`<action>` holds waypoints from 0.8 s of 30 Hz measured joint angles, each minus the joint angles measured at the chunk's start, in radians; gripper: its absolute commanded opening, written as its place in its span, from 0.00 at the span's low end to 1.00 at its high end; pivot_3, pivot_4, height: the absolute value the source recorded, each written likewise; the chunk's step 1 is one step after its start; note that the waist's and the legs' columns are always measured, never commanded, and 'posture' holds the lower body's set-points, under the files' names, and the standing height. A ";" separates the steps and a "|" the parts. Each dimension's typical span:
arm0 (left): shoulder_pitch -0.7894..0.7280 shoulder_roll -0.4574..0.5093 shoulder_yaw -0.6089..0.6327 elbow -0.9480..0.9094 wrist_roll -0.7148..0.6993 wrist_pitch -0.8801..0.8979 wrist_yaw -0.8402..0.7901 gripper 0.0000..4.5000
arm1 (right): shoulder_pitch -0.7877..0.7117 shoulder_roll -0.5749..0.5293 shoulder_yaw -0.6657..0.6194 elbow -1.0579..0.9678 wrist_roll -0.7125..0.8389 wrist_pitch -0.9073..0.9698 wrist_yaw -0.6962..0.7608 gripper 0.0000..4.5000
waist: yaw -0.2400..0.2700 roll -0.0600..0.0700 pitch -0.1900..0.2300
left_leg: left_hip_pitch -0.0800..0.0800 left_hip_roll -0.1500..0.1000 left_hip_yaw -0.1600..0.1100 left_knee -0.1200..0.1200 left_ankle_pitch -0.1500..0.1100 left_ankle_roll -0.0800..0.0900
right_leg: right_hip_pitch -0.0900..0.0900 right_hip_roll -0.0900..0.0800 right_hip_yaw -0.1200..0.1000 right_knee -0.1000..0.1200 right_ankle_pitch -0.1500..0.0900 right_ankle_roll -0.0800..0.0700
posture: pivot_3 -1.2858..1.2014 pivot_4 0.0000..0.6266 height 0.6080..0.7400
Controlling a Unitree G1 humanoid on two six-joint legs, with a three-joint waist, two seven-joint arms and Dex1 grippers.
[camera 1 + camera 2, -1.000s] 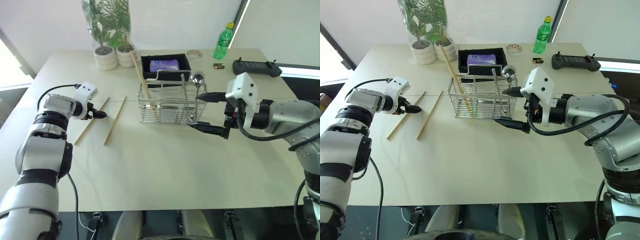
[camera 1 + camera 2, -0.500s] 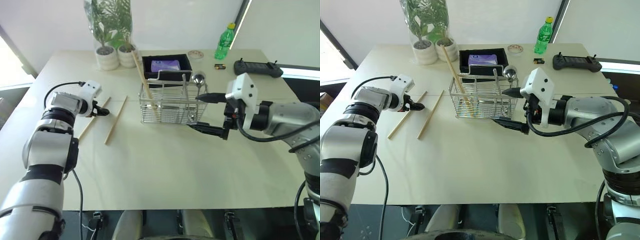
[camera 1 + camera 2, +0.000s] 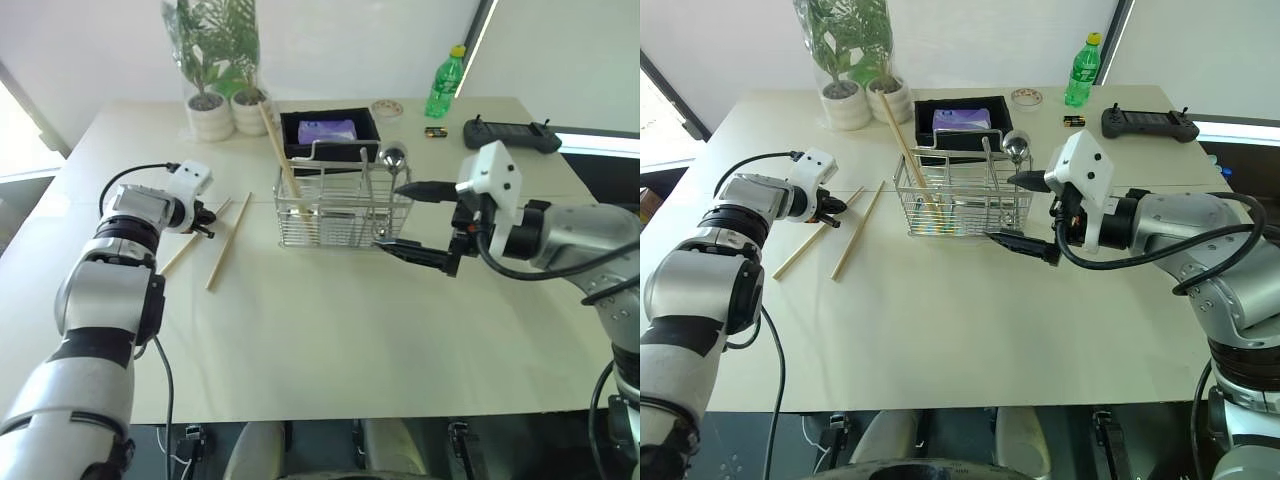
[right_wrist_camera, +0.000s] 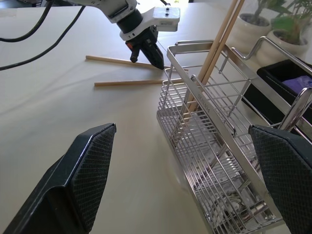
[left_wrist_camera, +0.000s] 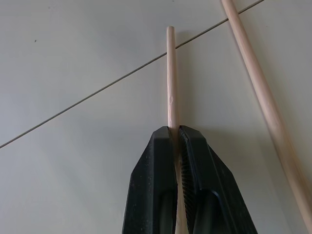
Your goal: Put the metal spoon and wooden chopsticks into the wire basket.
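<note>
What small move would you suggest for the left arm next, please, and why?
Probably lift straight up a little. The left tool is shut on a chopstick lying on the table, and the wire basket it belongs in stands to the right.

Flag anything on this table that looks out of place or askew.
Two chopsticks lie loose on the table beside the basket, one clamped in the left gripper. Two more chopsticks lean tilted in the basket. Nothing looks spilled or damaged.

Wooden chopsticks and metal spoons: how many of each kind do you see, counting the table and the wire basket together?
wooden chopsticks: 4 (2 on the table, 2 in the wire basket)
metal spoon: 1
Total: 5
</note>
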 measured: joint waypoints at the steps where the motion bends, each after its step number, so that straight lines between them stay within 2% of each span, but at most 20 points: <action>1: 0.000 0.000 0.005 0.001 0.000 0.000 0.000 0.01 | 0.000 -0.001 0.000 0.000 0.001 0.000 0.004 1.00 | 0.000 0.000 0.000 | 0.000 0.000 0.000 0.000 0.000 0.000 | 0.000 0.000 0.000 0.000 0.000 0.000 | 0.52 0.24 0.82; 18: 0.000 0.015 0.026 0.004 -0.002 0.026 -0.002 0.01 | 0.005 0.004 0.003 0.000 -0.008 -0.004 0.020 1.00 | 0.000 0.000 0.000 | 0.000 0.000 0.000 0.000 0.000 0.000 | 0.000 0.000 0.000 0.000 0.000 0.000 | 0.52 0.24 0.82; 24: 0.000 0.054 0.061 0.004 -0.012 0.040 0.013 0.01 | 0.004 0.002 0.011 0.003 -0.024 -0.019 0.044 1.00 | -0.001 0.000 0.000 | 0.000 0.000 0.000 0.000 0.000 0.000 | 0.000 0.000 0.000 0.000 0.000 0.000 | 0.52 0.24 0.82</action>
